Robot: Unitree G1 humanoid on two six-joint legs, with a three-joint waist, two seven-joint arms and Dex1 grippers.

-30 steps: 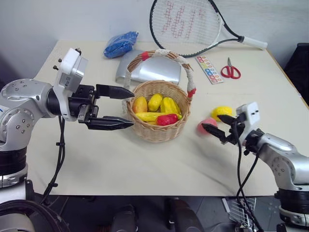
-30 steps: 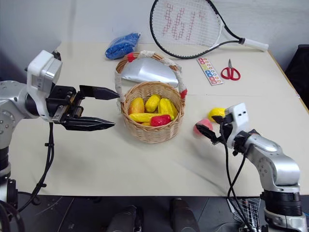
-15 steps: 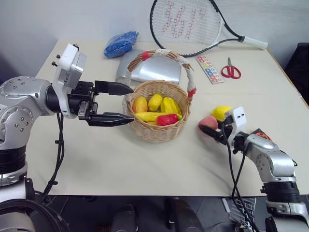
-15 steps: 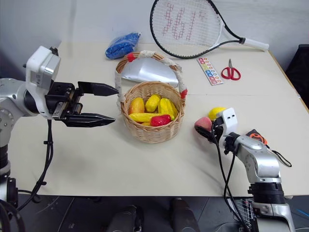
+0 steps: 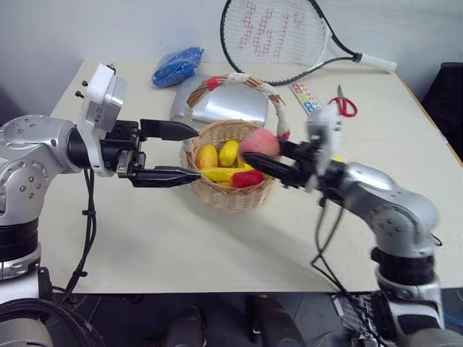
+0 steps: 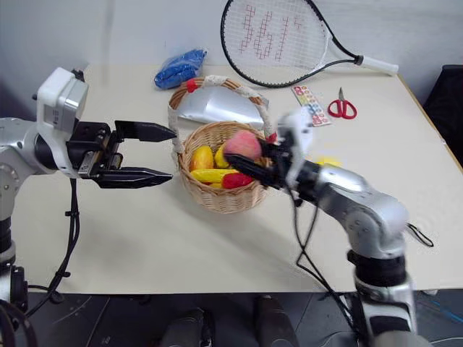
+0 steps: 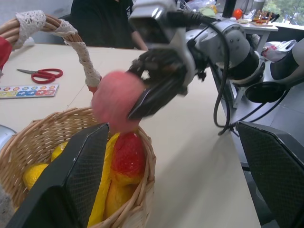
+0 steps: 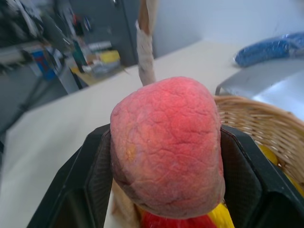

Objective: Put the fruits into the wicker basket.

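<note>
The wicker basket (image 5: 228,196) stands mid-table with several yellow fruits (image 5: 230,153) and a red one (image 5: 248,178) inside. A pink-red peach (image 5: 260,142) hangs over the basket's right rim with my right gripper (image 5: 253,152) shut on it. The right wrist view has the peach (image 8: 166,147) wedged between both fingers (image 8: 95,175), above the basket's rim (image 8: 251,118). My left gripper (image 5: 197,153) stands open and empty, level, just left of the basket. A yellow fruit (image 6: 329,161) lies on the table behind my right arm, partly hidden.
A silver curved cover (image 5: 217,108) lies right behind the basket, with a blue bag (image 5: 177,63) further back. A tennis racket (image 5: 278,36), red scissors (image 5: 343,105) and a coloured card (image 5: 305,97) lie at the back right.
My right gripper closed on the peach, lifted it off the table and carried it left to the basket's right rim. The left gripper stayed in place, open.
</note>
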